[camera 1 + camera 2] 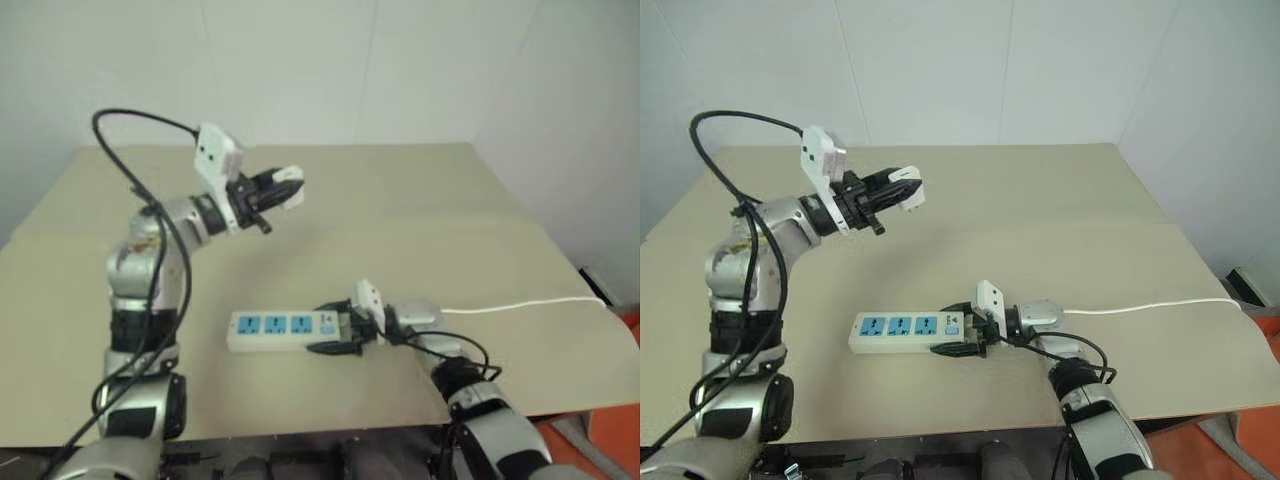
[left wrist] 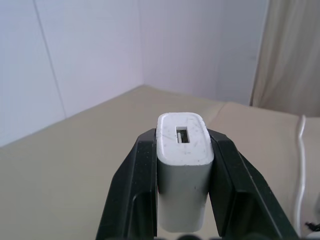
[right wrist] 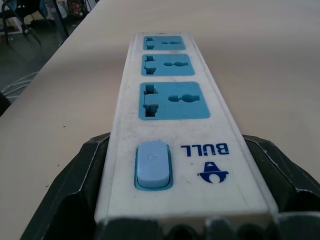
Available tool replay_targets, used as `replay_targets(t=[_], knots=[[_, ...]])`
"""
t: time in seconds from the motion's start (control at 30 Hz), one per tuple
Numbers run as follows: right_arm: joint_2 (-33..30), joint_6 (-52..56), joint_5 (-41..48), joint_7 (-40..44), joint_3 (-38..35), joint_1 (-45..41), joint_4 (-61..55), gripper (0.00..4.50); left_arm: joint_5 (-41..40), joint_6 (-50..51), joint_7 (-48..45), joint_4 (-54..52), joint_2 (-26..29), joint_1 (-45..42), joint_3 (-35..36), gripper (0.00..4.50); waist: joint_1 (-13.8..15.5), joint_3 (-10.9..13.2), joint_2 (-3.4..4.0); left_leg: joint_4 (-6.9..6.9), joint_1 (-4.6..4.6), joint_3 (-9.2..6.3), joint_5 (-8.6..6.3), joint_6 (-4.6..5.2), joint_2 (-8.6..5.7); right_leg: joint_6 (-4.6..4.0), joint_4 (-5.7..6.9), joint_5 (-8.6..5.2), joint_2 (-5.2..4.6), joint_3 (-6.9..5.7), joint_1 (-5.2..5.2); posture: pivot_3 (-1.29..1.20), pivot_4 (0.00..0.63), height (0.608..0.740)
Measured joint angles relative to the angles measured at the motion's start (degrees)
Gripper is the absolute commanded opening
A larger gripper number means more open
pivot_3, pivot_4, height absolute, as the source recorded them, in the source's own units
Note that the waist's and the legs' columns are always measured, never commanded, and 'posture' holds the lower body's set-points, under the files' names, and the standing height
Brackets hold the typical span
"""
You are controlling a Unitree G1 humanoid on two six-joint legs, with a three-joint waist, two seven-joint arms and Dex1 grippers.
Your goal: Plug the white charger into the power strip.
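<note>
My left gripper [image 1: 283,192] is raised above the table's left middle, shut on the white charger [image 2: 183,165], whose end with a small slot faces up. The charger [image 1: 908,190] hangs well above and behind the power strip [image 1: 280,328]. That strip lies flat near the table's front, its three blue socket faces [image 3: 172,99] up. My right gripper [image 1: 338,328] is shut on the strip's switch end [image 3: 154,164], one black finger [image 3: 75,185] on each long side.
The strip's thin white cord [image 1: 530,303] runs from the right gripper across the beige table [image 1: 400,210] to its right edge. A black cable [image 1: 130,150] loops over my left arm. White walls stand behind the table.
</note>
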Motion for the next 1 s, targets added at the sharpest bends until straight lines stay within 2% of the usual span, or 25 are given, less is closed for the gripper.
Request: replay_targets(t=[0.13, 0.27, 0.53, 1.0], knots=[[0.3, -3.8, -0.5, 0.3, 0.3, -1.1, 3.9, 3.42, -5.7, -0.7, -2.0, -4.7, 0.1, 5.0, 0.7, 1.01, 0.0, 0.0, -0.02, 0.0, 0.14, 0.0, 0.0, 0.0, 0.01, 0.01, -0.01, 0.0, 0.0, -0.01, 0.18, 0.0, 0.15, 0.74], [0.9, -5.4, -1.3, 0.2, 0.4, -1.9, 6.5, 3.42, -10.7, -0.7, -5.2, -8.0, 1.6, 8.3, 1.1, 1.01, -0.3, -0.1, 0.01, -0.3, 0.95, 0.0, 0.0, -0.01, 0.02, 0.44, -0.37, -0.26, 0.04, -0.03, 1.01, 0.0, 0.15, 0.74], [1.3, -6.7, -1.7, 0.3, 0.6, -2.3, 7.6, 3.42, -18.3, -0.3, -18.5, -9.0, 11.6, 15.7, 0.2, 1.01, -0.8, -0.2, 0.19, -0.32, 0.94, -0.02, 0.0, -0.01, 0.05, 0.45, -0.49, -0.27, 0.08, -0.04, 1.02, 0.0, 0.15, 0.74], [1.3, -6.7, -1.7, 0.2, 0.6, -2.3, 7.7, 3.42, -16.1, -9.4, -27.0, -6.1, 12.1, 20.9, -5.8, 1.01, -0.8, -0.2, 0.19, -0.32, 0.93, 0.02, 0.0, 0.0, 0.04, 0.44, -0.52, -0.28, 0.06, -0.01, 1.01, 0.0, 0.15, 0.74]])
